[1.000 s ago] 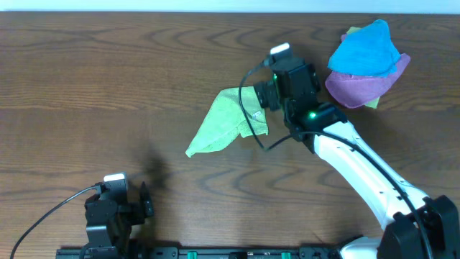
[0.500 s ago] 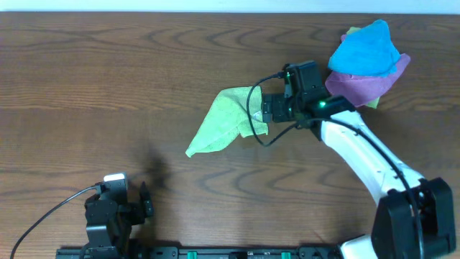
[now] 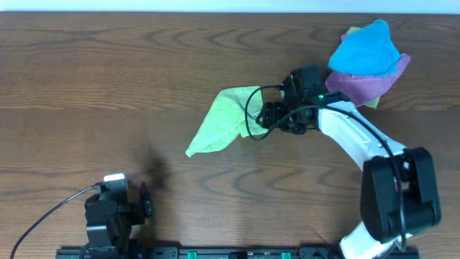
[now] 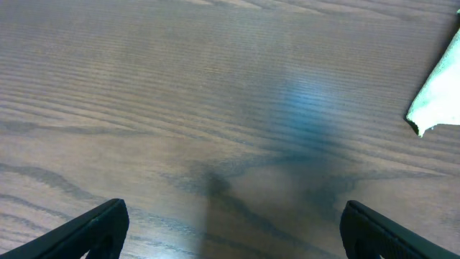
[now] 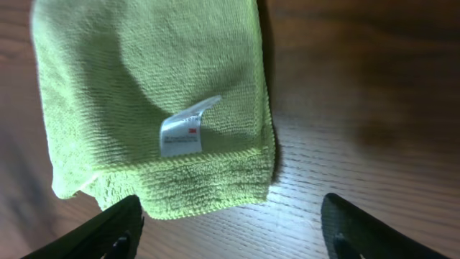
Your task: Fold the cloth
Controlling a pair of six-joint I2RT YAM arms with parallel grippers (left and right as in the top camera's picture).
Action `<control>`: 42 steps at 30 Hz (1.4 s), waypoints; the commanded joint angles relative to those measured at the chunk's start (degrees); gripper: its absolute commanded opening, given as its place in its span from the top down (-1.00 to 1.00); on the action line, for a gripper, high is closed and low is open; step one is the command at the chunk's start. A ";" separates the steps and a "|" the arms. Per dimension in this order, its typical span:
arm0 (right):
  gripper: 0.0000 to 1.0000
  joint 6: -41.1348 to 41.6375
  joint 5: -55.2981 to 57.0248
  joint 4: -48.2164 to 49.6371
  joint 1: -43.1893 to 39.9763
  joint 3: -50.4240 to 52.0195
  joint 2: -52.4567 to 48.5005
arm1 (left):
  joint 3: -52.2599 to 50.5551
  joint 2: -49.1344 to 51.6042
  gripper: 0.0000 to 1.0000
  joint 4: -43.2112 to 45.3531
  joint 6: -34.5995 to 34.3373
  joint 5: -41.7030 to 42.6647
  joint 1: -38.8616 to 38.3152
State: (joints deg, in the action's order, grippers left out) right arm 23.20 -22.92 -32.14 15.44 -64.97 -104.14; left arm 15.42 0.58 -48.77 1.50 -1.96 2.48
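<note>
right tool (image 5: 231,229) wide at the green cloth (image 3: 224,119)

the green cloth lies bunched near the middle of the wooden surface (image 3: 108,86), its white tag (image 5: 188,126) facing up. the right tool stands wide at the cloth's right edge, not closed on it. the left tool (image 4: 237,232) is wide too, well apart from the cloth.

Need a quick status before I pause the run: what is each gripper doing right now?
Left gripper: open, holding nothing.
Right gripper: open at the tagged corner of the lime-green cloth, not gripping it.
</note>
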 commanded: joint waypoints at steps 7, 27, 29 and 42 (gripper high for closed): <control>-0.46 5.51 -4.13 -0.17 -0.37 0.26 -2.43 | -2.29 -0.37 -0.91 -1.81 -0.46 0.52 0.09; -0.22 8.09 -4.37 1.55 -0.35 0.26 -5.70 | -2.29 -0.37 -0.91 -1.77 -0.44 0.50 0.09; -0.19 8.50 -4.33 1.95 -0.35 0.26 -5.70 | -2.32 -0.37 -0.91 -1.77 -0.44 0.48 0.09; -0.11 10.67 -5.11 5.57 1.49 0.26 -8.59 | -2.32 -0.37 -0.91 -1.79 -0.44 0.48 0.09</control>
State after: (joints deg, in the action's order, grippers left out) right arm 32.69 -27.24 -26.50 16.05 -64.88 -110.91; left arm 15.42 0.58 -48.77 1.50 -1.76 2.48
